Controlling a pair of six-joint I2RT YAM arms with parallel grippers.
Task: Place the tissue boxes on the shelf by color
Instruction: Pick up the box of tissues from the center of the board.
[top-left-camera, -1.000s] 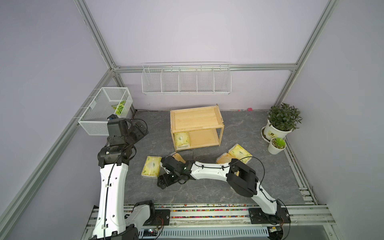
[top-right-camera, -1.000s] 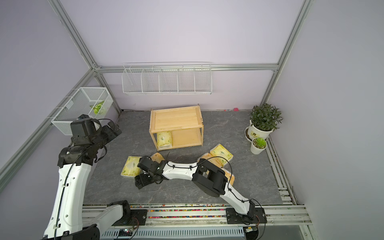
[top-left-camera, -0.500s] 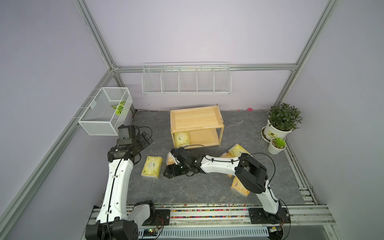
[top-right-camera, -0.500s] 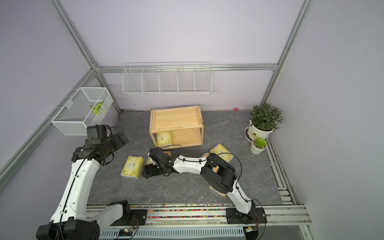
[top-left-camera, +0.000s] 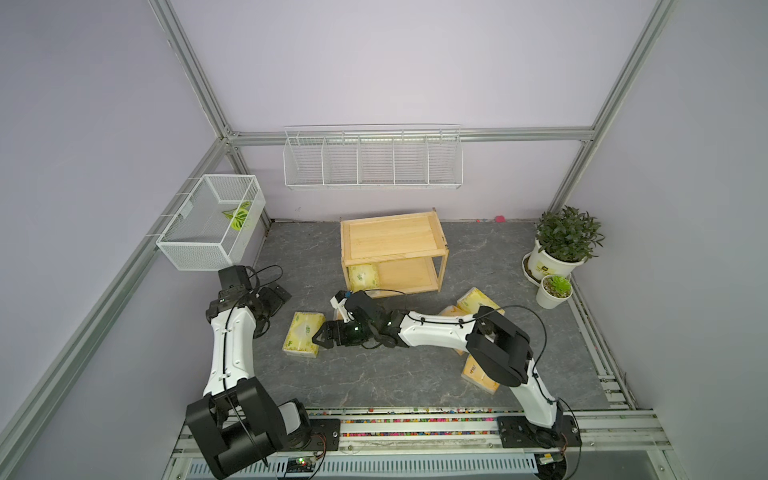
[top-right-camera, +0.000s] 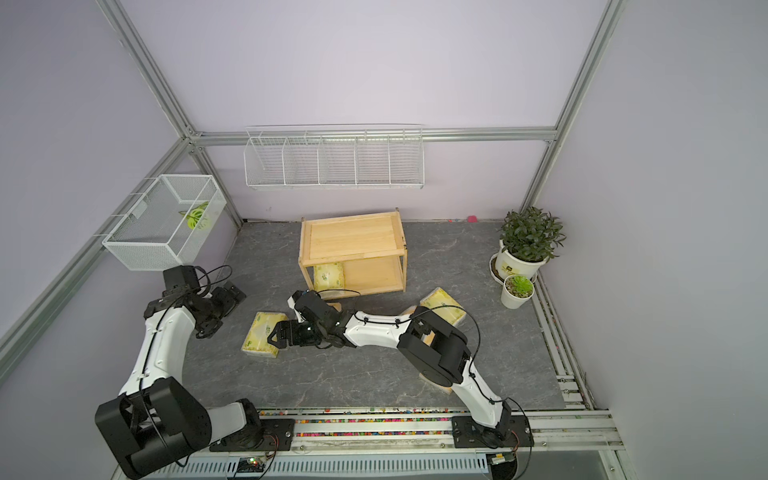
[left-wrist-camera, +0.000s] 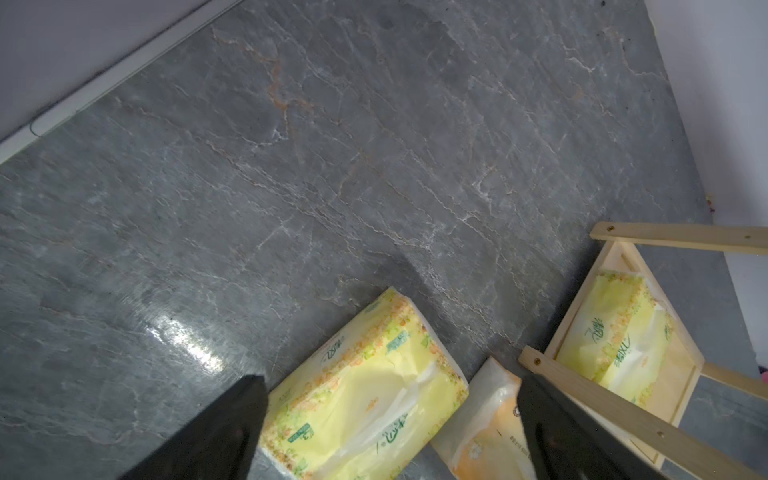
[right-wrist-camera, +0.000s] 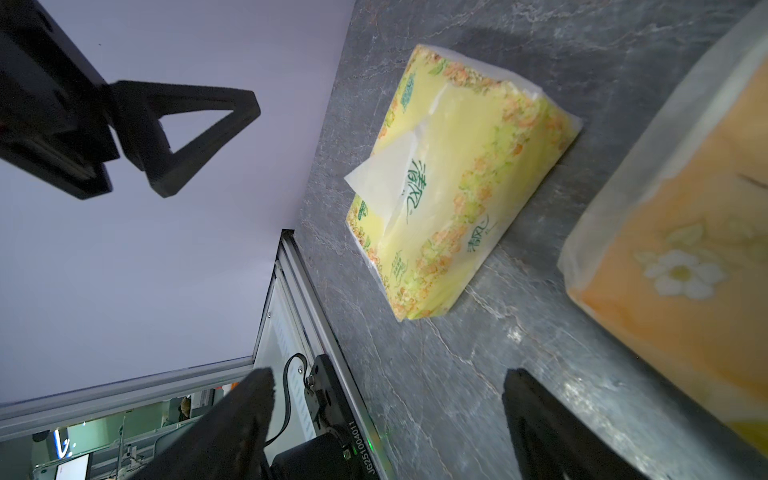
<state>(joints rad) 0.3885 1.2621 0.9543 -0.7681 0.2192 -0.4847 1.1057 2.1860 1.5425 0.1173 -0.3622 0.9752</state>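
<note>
Soft, even overhead light; the top views are crisp, the wrist views softer.

Both top views are bright and evenly lit, with only faint shadows under the shelf (top-left-camera: 392, 249) and the arms. In the left wrist view, a white glare patch, slightly smeared, sits on the grey marbled tabletop (left-wrist-camera: 374, 166). In the right wrist view, the nearest orange tissue pack (right-wrist-camera: 685, 270) is out of focus, and the right gripper (right-wrist-camera: 388, 374) shows as an underexposed dark silhouette.

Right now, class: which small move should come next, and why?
Probably ease the right pincer over the loose yellow-green pack and close: its jaws stand open and empty beside it, and a matching pack lies on the lower board of the shelf.
</note>
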